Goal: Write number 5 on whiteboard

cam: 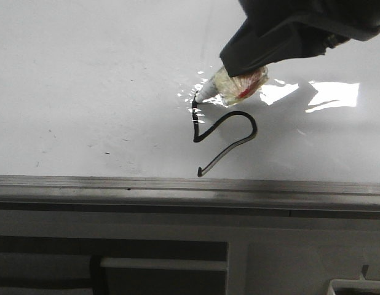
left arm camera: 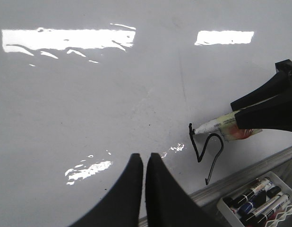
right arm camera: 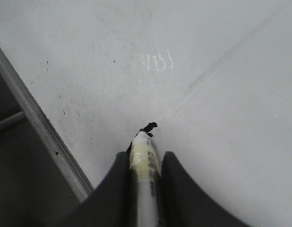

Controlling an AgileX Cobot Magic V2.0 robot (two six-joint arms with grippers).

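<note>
The whiteboard (cam: 85,74) lies flat, glossy white with glare. On it is a black line shaped like the number 5 (cam: 194,123), its tail ending near the grey edge strip (cam: 178,187). My right gripper (cam: 242,67) is shut on a white marker (cam: 230,86) with yellowish tape. The marker's tip touches the top of the 5's upright stroke. In the right wrist view the marker (right arm camera: 145,146) sits between the fingers of the right gripper (right arm camera: 146,158). My left gripper (left arm camera: 145,158) hovers over bare board to the left of the number 5 (left arm camera: 194,144), shut on nothing.
A white tray of several spare markers (left arm camera: 257,196) sits just off the board beyond the edge strip (left arm camera: 250,172). Grey cabinet panels (cam: 165,264) lie below the board's front edge. Bright glare patches (cam: 331,95) lie to the right of the marker.
</note>
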